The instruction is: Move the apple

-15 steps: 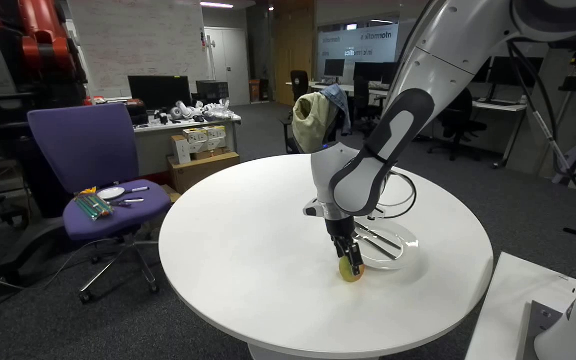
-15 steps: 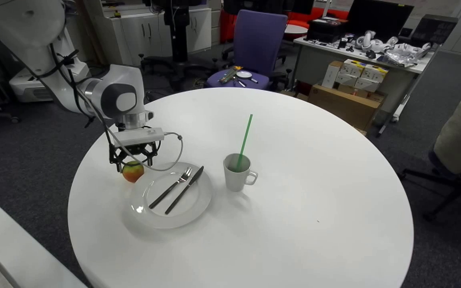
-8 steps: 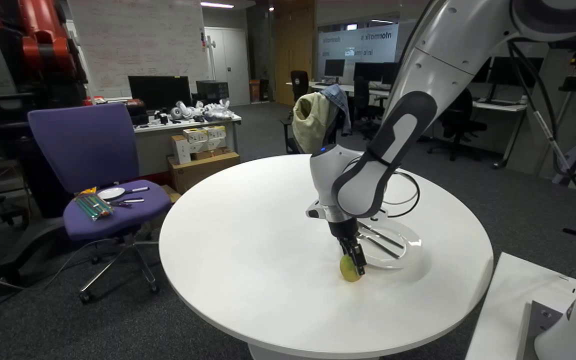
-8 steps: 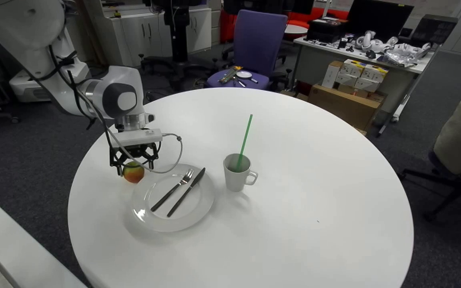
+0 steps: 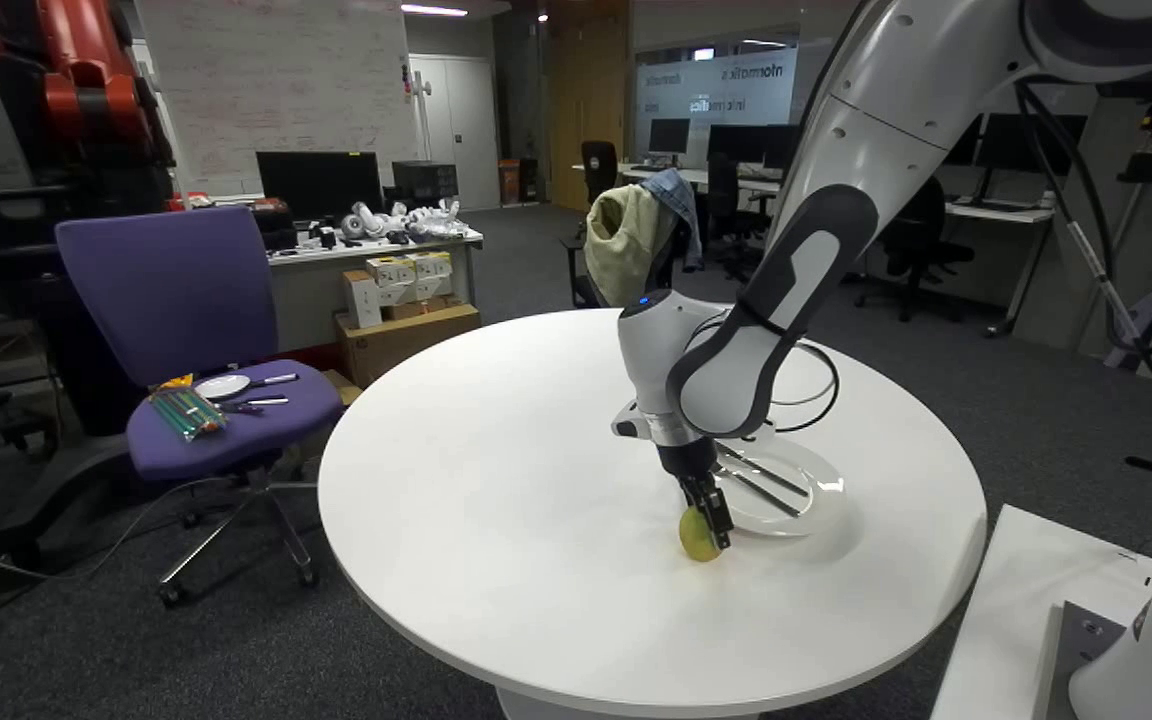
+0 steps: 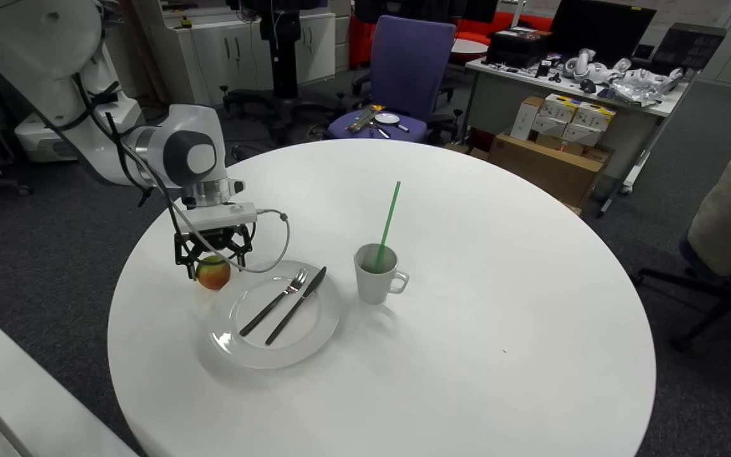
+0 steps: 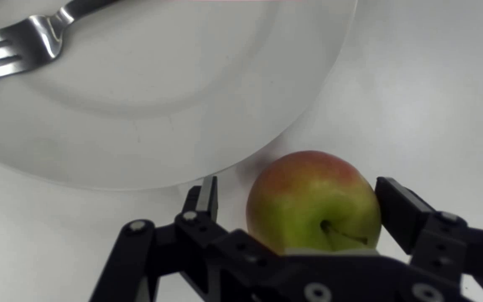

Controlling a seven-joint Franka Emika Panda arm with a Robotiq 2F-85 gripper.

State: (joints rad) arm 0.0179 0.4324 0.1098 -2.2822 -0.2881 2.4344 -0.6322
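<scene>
The apple (image 7: 312,201), red and yellow-green with its stem up, rests on the white table beside the plate (image 6: 315,339). My gripper (image 7: 296,188) is open and low around it. In the wrist view the right-hand finger (image 7: 403,214) appears to touch the apple, while a gap separates the apple from the left-hand finger (image 7: 208,197). That left-hand fingertip is close to the plate's rim; whether they touch I cannot tell. In both exterior views the apple (image 5: 698,536) shows at the fingertips, partly covered by the gripper.
A fork (image 6: 273,303) and a knife (image 6: 296,306) lie on the plate. Farther along the table (image 6: 499,266) stands a white cup (image 6: 373,285) with a green straw (image 6: 389,216). A loose cable (image 6: 287,238) loops out from the wrist over the plate's edge.
The gripper has shifted slightly, baring more of the apple in an exterior view. The plate with its cutlery has slid a little away from the apple. The apple has barely moved.
</scene>
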